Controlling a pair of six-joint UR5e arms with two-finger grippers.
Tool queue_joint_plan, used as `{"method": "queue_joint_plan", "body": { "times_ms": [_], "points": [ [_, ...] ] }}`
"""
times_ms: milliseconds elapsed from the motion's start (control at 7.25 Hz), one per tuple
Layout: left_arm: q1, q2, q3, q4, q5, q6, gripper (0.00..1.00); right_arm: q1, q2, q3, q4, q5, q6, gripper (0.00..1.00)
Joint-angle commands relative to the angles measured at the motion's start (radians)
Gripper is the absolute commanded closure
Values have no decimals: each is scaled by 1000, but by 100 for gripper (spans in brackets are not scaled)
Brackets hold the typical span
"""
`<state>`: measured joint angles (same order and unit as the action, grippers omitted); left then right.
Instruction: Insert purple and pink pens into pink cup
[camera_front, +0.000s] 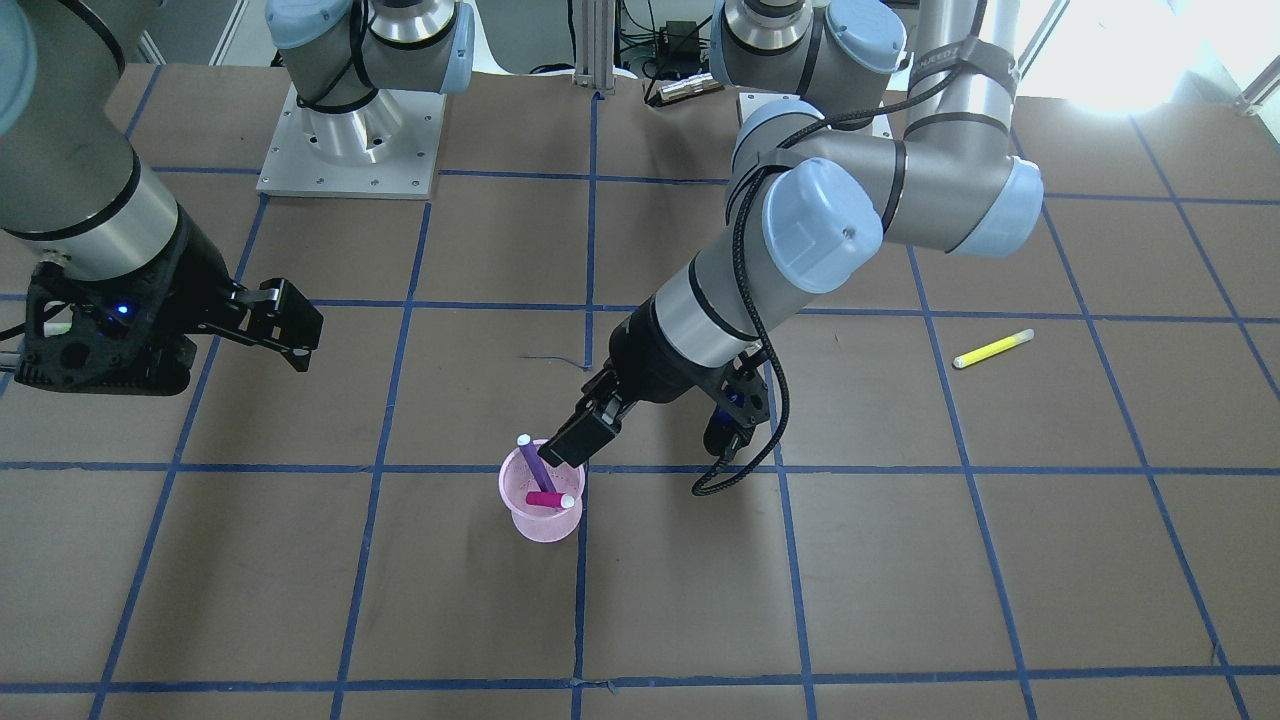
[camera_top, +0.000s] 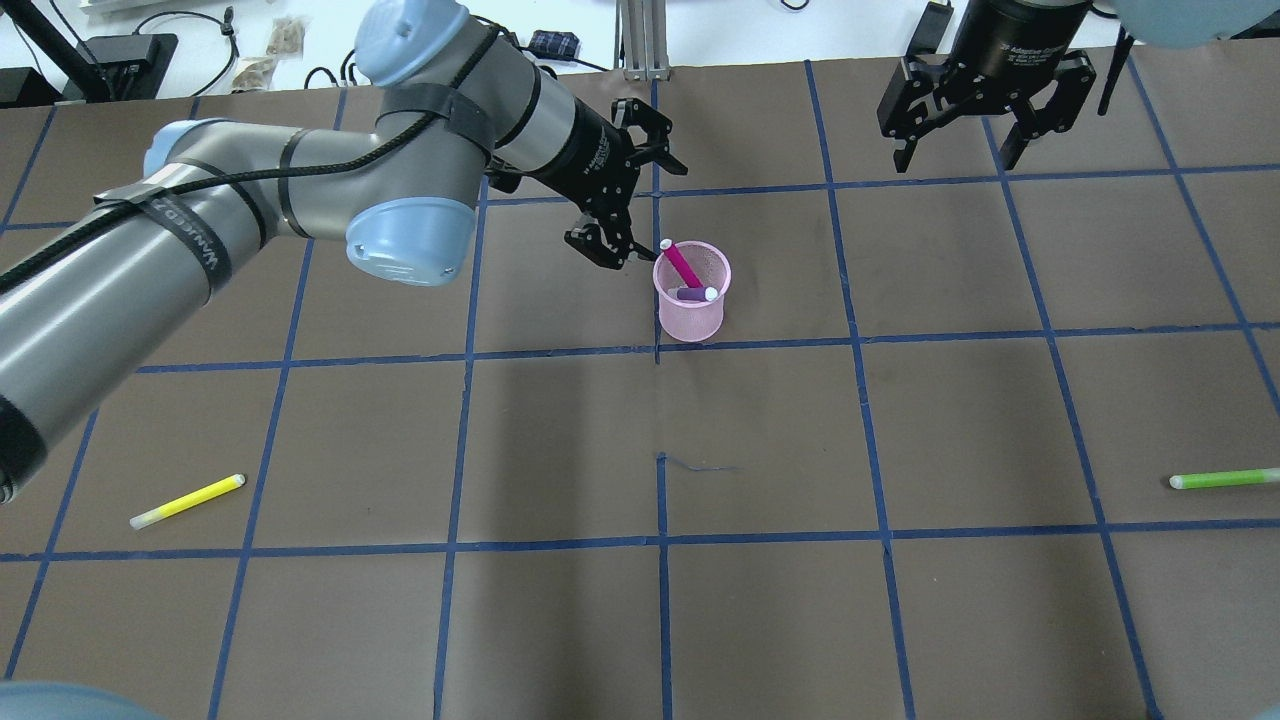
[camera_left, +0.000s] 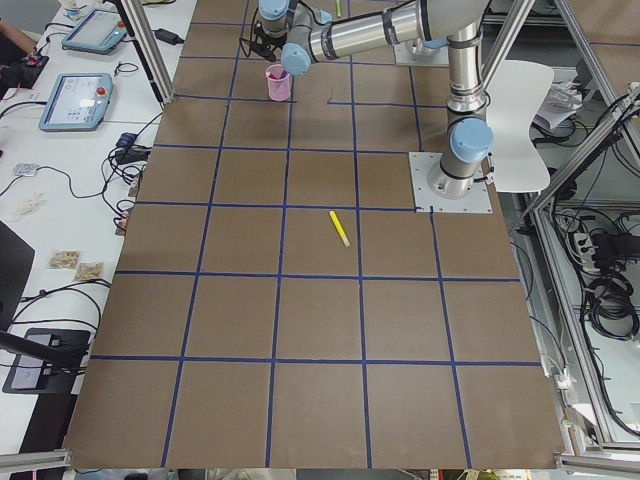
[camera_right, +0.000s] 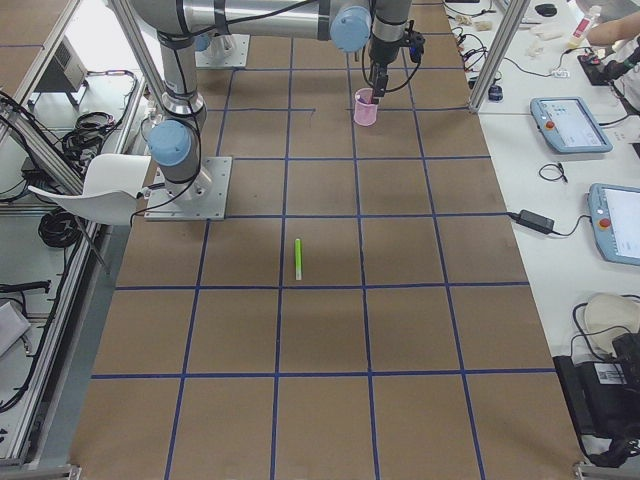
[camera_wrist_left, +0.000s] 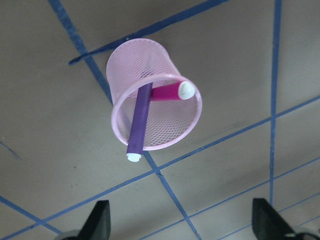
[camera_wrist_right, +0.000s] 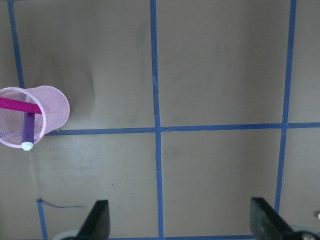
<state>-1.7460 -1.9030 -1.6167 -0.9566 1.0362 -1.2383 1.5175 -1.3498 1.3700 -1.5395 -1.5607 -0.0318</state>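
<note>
The pink mesh cup (camera_top: 692, 312) stands upright near the table's middle and also shows in the front view (camera_front: 543, 520). The pink pen (camera_top: 684, 266) and the purple pen (camera_top: 692, 294) both lean inside it, white ends up. In the left wrist view the cup (camera_wrist_left: 165, 130) holds the purple pen (camera_wrist_left: 140, 120) and the pink pen (camera_wrist_left: 167, 93). My left gripper (camera_top: 650, 210) is open and empty, well above the cup's rim. My right gripper (camera_top: 955, 155) is open and empty, hovering well off to the cup's far right.
A yellow pen (camera_top: 187, 500) lies on the table on my near left. A green pen (camera_top: 1225, 479) lies at the near right edge. Blue tape lines grid the brown table. The arm bases (camera_front: 350, 130) stand at the table's near side.
</note>
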Motion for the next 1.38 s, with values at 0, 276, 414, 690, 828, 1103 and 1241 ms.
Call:
{"method": "queue_joint_plan", "body": {
  "times_ms": [0, 276, 414, 690, 828, 1103, 1241],
  "points": [
    [38, 99, 4, -186, 135, 315, 0, 6, -32, -6, -2, 2, 10, 0],
    [59, 203, 0, -394, 366, 718, 0, 7, -38, -3, 4, 1, 9, 0],
    [60, 260, 0, -445, 471, 907, 0, 6, -40, -3, -2, 1, 9, 0],
    [83, 326, 0, -497, 591, 1246, 0, 6, -40, -6, -1, 4, 9, 0],
    [118, 350, 9, -520, 584, 1254, 0, 6, -38, -12, -4, 1, 7, 0],
    [140, 343, 59, -600, 567, 1246, 0, 4, -37, -8, -2, -1, 3, 0],
    [138, 343, 57, -591, 559, 1244, 0, 6, -37, -12, -4, 1, 3, 0]
  ]
}}
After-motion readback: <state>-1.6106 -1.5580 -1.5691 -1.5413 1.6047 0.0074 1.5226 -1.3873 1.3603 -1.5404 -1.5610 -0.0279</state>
